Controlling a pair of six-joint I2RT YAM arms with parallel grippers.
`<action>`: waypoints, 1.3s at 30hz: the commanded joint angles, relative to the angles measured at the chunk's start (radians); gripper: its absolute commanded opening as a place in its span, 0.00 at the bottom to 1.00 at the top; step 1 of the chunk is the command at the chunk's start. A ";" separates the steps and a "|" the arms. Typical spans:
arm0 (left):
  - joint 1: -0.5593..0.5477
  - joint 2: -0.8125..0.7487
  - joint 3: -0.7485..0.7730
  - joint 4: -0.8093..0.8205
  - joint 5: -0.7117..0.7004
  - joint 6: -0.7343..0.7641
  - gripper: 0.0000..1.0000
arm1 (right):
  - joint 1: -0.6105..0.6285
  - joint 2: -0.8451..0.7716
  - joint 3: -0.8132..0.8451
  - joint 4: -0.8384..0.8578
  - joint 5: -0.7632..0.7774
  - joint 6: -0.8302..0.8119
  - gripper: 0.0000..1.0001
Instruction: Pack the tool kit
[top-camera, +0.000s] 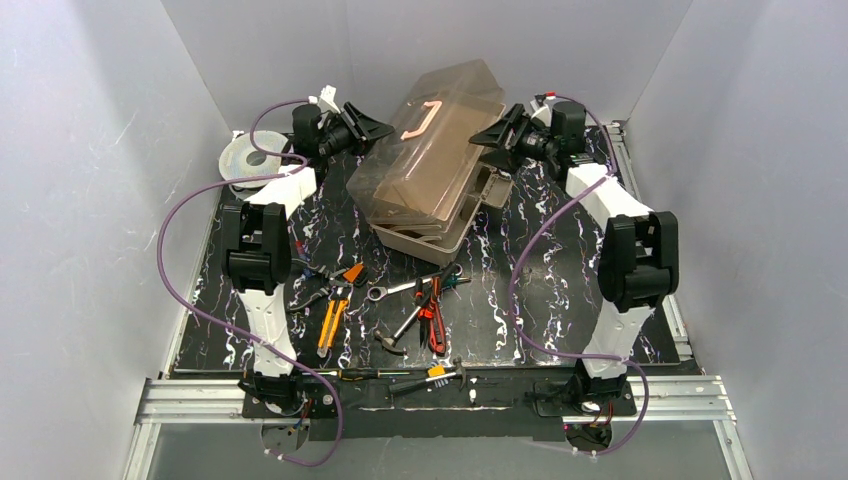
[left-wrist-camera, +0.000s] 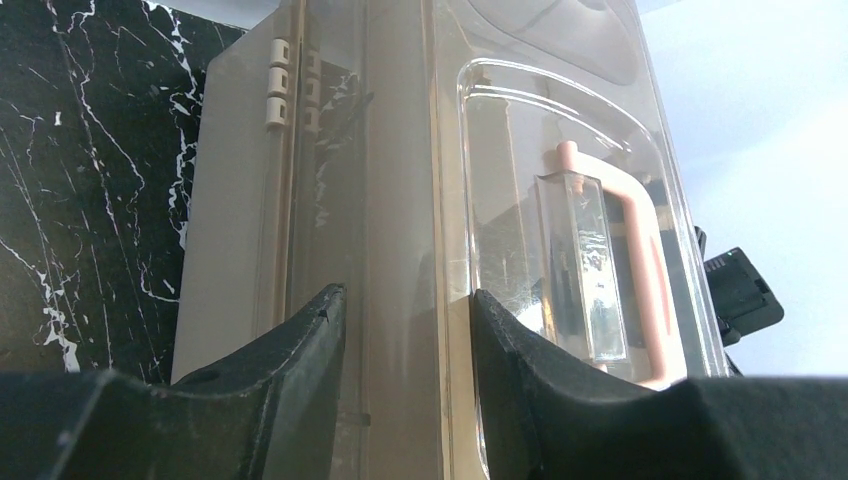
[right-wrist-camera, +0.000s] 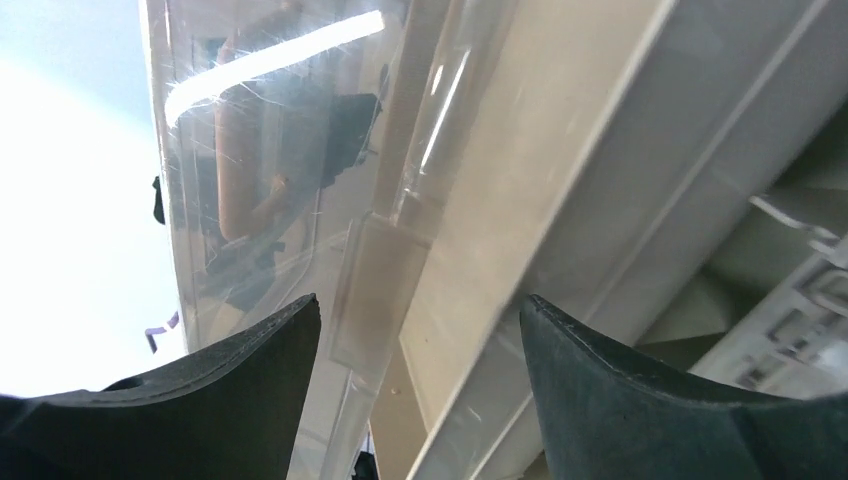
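Observation:
The tan-brown toolbox (top-camera: 425, 165) lies slanted at the back middle, its smoky lid (top-camera: 440, 130) raised and fold-out trays (top-camera: 440, 235) showing below. My left gripper (top-camera: 378, 128) is open at the lid's left end; in the left wrist view its jaws (left-wrist-camera: 408, 300) stand on either side of the lid's rim (left-wrist-camera: 450, 200), with the salmon-pink handle (left-wrist-camera: 640, 270) to the right. My right gripper (top-camera: 488, 137) is open at the box's right end, its jaws (right-wrist-camera: 420, 310) standing on either side of the lid edge (right-wrist-camera: 380, 260) and a tray wall (right-wrist-camera: 600, 180). Loose hand tools lie in front.
Orange-handled pliers (top-camera: 335, 305), a wrench (top-camera: 400, 290), red-black pliers (top-camera: 432, 312) and a hammer (top-camera: 398, 332) lie on the black marbled mat (top-camera: 560, 300). Screwdrivers (top-camera: 400, 378) lie along the front rail. A round grey spool (top-camera: 250, 158) sits at the back left.

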 joint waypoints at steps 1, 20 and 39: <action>-0.017 0.006 -0.077 -0.102 0.169 -0.029 0.00 | 0.052 0.021 0.096 0.121 -0.061 0.058 0.79; -0.042 -0.113 -0.088 -0.164 0.113 0.005 0.00 | 0.096 -0.066 0.187 -0.115 0.066 -0.116 0.69; -0.043 -0.146 0.017 -0.290 0.100 0.064 0.00 | 0.082 -0.109 0.195 -0.102 0.032 -0.107 0.62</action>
